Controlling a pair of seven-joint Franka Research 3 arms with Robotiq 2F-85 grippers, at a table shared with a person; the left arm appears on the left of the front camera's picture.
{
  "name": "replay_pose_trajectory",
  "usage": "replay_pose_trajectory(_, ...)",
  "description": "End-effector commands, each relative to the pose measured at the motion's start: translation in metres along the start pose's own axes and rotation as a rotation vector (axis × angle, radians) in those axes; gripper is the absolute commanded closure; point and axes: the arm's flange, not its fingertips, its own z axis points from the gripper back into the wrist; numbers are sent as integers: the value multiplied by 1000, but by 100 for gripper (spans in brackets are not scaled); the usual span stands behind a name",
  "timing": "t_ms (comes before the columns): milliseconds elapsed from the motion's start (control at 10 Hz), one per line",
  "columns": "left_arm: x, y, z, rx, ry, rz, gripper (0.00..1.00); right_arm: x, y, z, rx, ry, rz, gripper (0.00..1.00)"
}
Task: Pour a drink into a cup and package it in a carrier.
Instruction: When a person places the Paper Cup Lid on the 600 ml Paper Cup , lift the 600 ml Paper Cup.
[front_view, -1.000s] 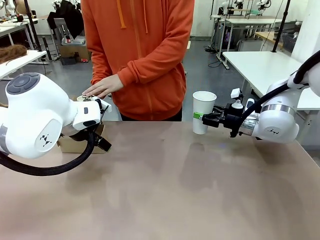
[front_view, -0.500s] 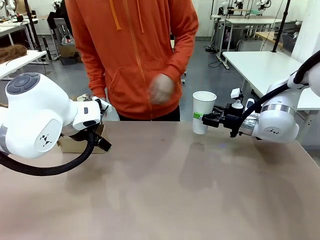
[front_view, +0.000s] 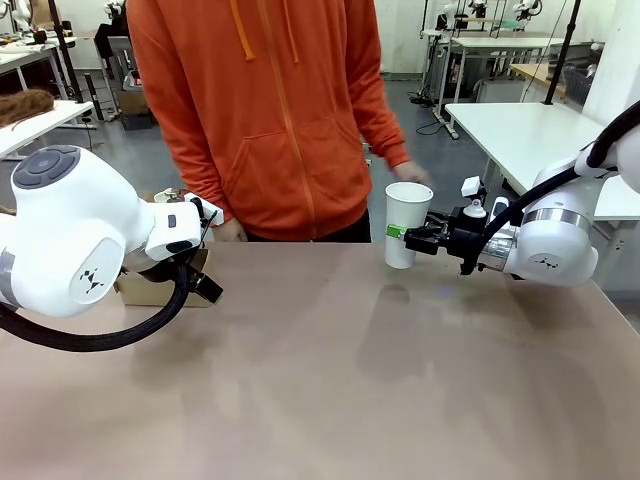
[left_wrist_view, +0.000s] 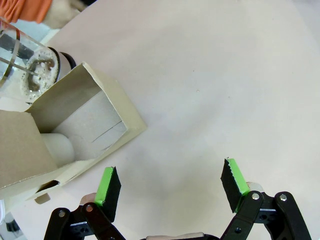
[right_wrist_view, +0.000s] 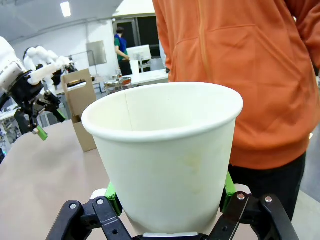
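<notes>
My right gripper (front_view: 408, 233) is shut on the lower half of a tall white paper cup (front_view: 407, 222), holding it upright just above the table at the far right. In the right wrist view the cup (right_wrist_view: 165, 150) has no lid and looks empty, with green pads (right_wrist_view: 227, 187) pressed on both sides. A person's hand (front_view: 410, 172) hovers just behind the cup's rim. My left gripper (left_wrist_view: 171, 182) is open above bare table, beside the brown cardboard carrier (left_wrist_view: 75, 125). A glass press pot (left_wrist_view: 22, 70) with brownish foam inside stands just beyond the carrier.
The person in an orange hoodie (front_view: 270, 110) stands at the far edge, between the arms. The carrier (front_view: 150, 288) sits at the far left behind my left arm (front_view: 80, 240). The brown tabletop (front_view: 330, 380) stretches wide across the middle and front.
The person's hand left the press pot at the left, swung across the body, and now sits by the cup's rim at the right. Neither arm has moved.
</notes>
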Motion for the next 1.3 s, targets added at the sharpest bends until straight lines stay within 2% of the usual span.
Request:
replay_pose_trajectory(0,0,0,0,-2,-1,1,0,2,1,-1,-5,1,9,15)
replay_pose_trajectory(1200,0,0,0,-2,-1,1,0,2,1,-1,-5,1,9,15)
